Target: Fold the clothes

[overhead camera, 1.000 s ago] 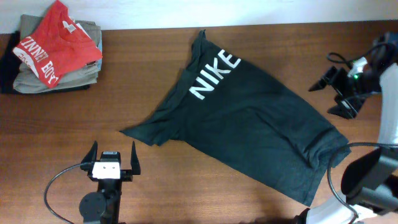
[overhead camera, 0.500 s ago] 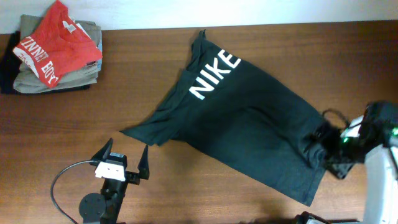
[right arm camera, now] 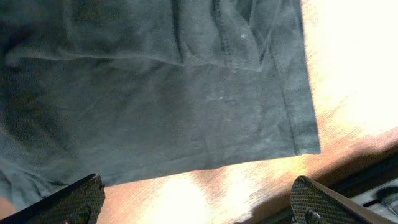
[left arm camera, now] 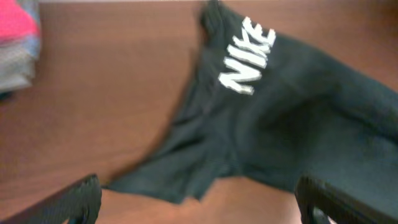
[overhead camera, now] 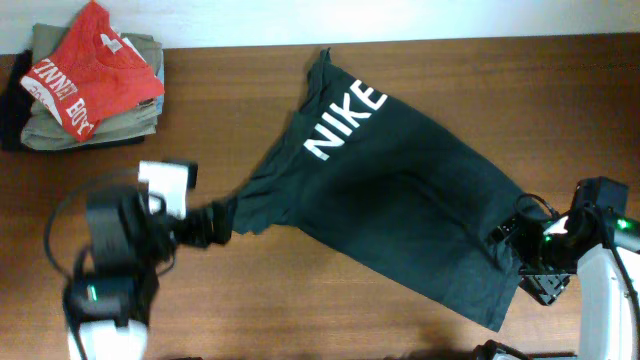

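T-shirt (overhead camera: 400,200): spread flat slantwise mid-table, "NIKE" up near the far edge. Its lower right corner is bunched and partly hidden beneath the right arm (overhead camera: 600,270).
Table (overhead camera: 300,310): bare wood left of the T-shirt and along the near edge. The far edge meets a white wall (overhead camera: 450,20) just past the T-shirt's top.
Pile (overhead camera: 60,125): khaki garments in the far left corner, red shirt (overhead camera: 85,65) on top, well apart from the T-shirt.
Left gripper (left arm camera: 202,202): blurred in both views, fingers (left arm camera: 74,202) spread wide, high above the table, short of the left sleeve tip.
Right gripper (right arm camera: 199,202): fingers (right arm camera: 323,202) spread, above the hem corner.
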